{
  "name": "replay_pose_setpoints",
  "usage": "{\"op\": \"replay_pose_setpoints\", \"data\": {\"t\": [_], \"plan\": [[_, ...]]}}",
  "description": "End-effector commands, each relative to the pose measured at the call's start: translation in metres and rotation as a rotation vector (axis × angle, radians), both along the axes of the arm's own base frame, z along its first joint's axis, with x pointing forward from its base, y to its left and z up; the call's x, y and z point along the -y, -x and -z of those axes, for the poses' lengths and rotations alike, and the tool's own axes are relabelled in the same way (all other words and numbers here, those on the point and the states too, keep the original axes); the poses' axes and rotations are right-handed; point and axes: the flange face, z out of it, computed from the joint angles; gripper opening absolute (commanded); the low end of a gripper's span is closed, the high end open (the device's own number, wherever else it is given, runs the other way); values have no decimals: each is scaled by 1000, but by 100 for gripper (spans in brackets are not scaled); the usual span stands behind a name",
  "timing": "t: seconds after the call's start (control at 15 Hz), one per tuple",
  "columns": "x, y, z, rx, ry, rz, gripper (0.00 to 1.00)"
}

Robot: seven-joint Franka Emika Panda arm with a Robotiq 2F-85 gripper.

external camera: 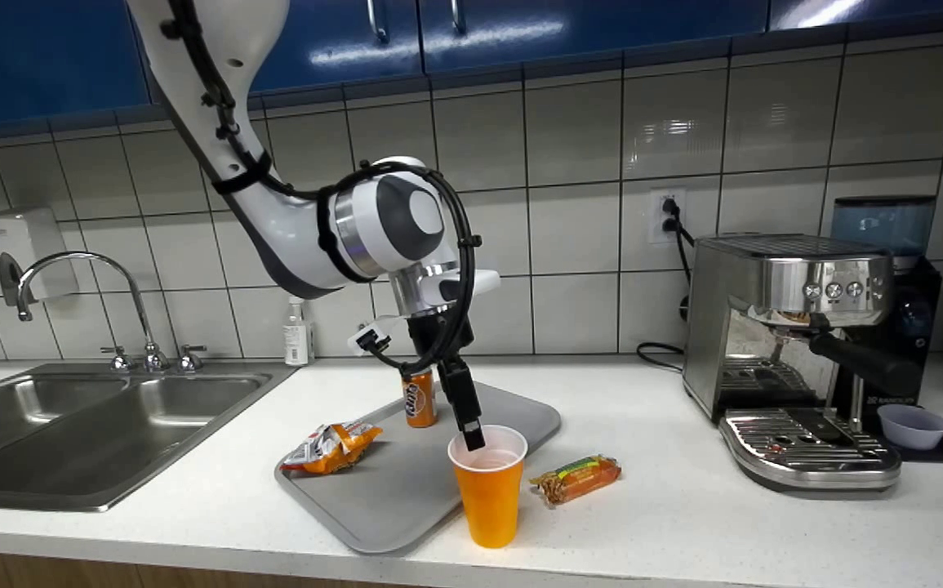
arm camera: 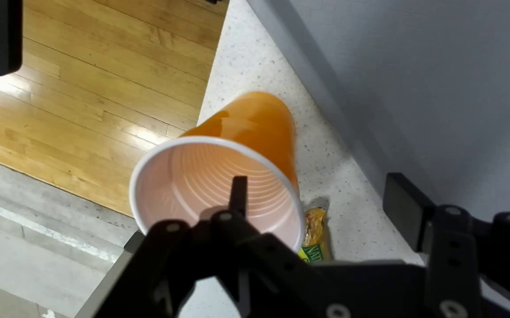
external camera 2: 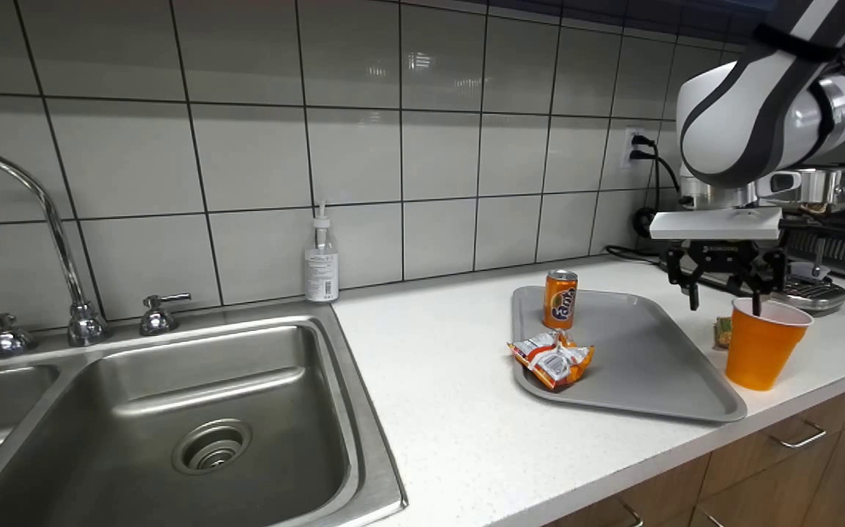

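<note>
A glossy tiled wall [external camera: 573,229] backs a speckled white counter [external camera: 642,539], on which a gray tray [external camera: 389,510] with rounded corners lies. Just beside that tray, mouth up on the counter, stands an orange plastic cup [external camera: 491,506], its sides tapering, its white lip rolled, its pale inside ringed with fine ridges. I'd judge it very light, thin-walled and smooth, apt to dent under a hard squeeze or tip from a nudge; the stiffer lip and the side just under it look the best place to take hold, gently. The gripper [external camera 2: 725,306] stands with its jaws apart, one in the cup's mouth and one outside, toward the tray; whether either touches the cup I can't tell. On the tray sit a smooth metal Fanta can [external camera 2: 560,301] and a crumpled, shiny snack bag [external camera: 336,447]; near the tray lies a crinkly wrapped snack bar [external camera: 576,480].
</note>
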Motion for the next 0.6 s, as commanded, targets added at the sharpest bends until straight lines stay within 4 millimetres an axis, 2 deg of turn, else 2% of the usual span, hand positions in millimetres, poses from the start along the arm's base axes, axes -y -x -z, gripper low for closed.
{"op": "replay_pose_setpoints", "data": {"t": [0.0, 0.4, 0.53], "plan": [[5, -3, -5, 12, -2, 5, 49], [15, 5, -10, 14, 6, 29, 3], [17, 7, -13, 16, 10, 33, 0]]}}
